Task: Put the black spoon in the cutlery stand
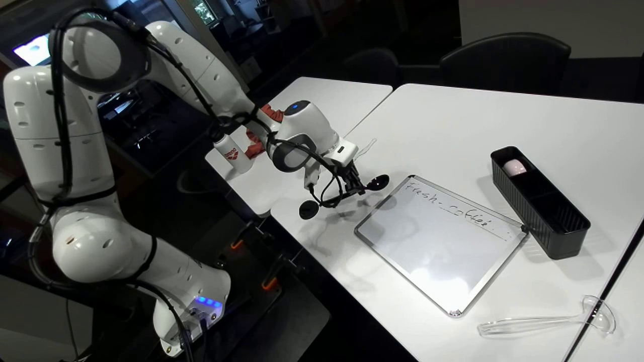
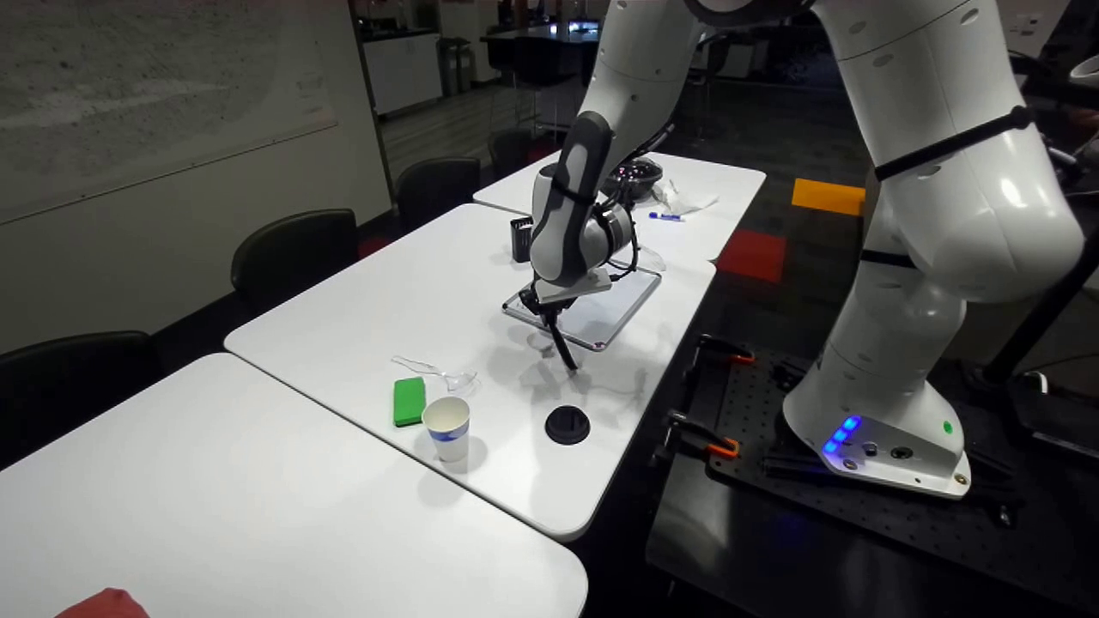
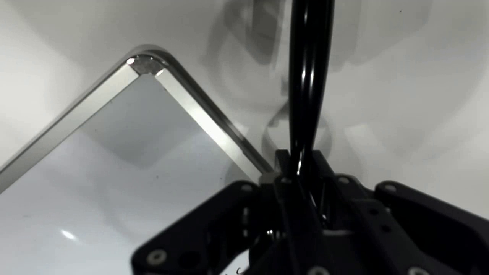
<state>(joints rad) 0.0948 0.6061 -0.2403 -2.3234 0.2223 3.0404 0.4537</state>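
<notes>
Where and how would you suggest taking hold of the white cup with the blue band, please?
I'd pinch the upper wall of the white cup from above, gripping it inside and out: it stands upright, mouth open, wider at the rim than the base. The nearby green block could hinder a side approach. The gripper holds the black spoon, so probably set that down first.

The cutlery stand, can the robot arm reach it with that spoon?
Probably yes: the gripper holds the black spoon up, only the flat whiteboard seems to lie between, and the cutlery stand is open on top.
</notes>
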